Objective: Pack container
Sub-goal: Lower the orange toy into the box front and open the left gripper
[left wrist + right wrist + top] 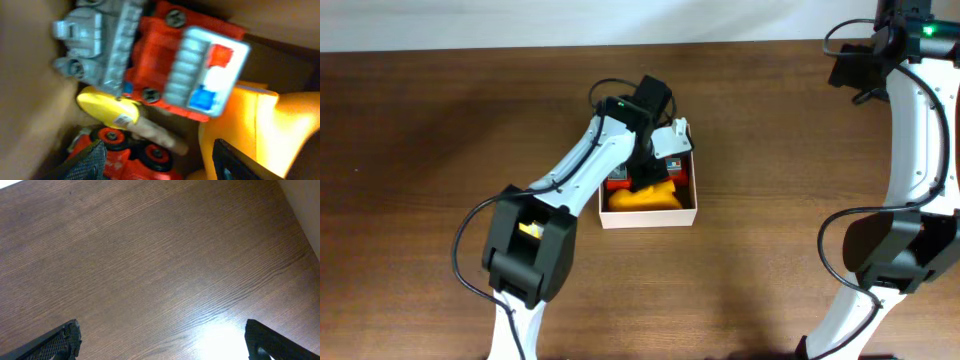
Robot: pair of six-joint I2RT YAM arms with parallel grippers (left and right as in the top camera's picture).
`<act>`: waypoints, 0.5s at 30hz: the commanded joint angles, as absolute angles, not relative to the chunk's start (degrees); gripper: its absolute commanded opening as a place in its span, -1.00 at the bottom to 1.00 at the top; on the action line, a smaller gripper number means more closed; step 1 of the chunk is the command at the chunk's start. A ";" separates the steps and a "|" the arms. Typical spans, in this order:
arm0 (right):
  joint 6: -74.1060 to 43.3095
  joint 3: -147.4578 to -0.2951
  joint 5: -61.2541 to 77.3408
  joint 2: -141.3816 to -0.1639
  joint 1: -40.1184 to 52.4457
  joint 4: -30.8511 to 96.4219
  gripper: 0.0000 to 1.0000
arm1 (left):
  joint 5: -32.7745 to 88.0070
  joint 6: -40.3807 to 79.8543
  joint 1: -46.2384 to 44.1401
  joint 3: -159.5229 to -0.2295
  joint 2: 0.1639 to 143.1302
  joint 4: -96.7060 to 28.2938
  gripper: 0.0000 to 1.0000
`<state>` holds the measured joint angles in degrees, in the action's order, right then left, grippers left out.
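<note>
The container, a shallow white-walled box, sits mid-table and holds several toys. My left gripper hangs over it, reaching down inside. In the left wrist view its open jaws straddle a red toy car with black wheels. Above that lie a red and grey fire truck, a yellow piece and a large yellow-orange toy, which also shows in the overhead view. My right gripper is open and empty over bare table; in the overhead view it sits at the far right back.
The brown wooden table surrounds the box. A pale wall edge shows at the right wrist view's top right corner. The right arm stands along the table's right side.
</note>
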<state>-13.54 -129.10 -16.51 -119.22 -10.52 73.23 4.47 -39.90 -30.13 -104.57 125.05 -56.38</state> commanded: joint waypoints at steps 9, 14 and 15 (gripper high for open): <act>-14.00 -128.79 -16.67 -118.76 -10.57 73.10 0.98 | 3.27 -40.40 -30.59 -105.19 125.45 -53.56 0.40; -14.00 -128.79 -16.67 -118.76 -10.57 73.10 0.98 | 0.93 -40.42 -30.59 -106.19 125.45 -51.77 0.40; -14.00 -128.79 -16.67 -118.76 -10.57 73.10 0.97 | 0.36 -40.40 -30.59 -106.80 125.45 -51.66 0.40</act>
<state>-13.54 -129.10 -16.51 -119.22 -10.52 73.23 2.39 -39.90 -30.70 -104.66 125.05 -52.07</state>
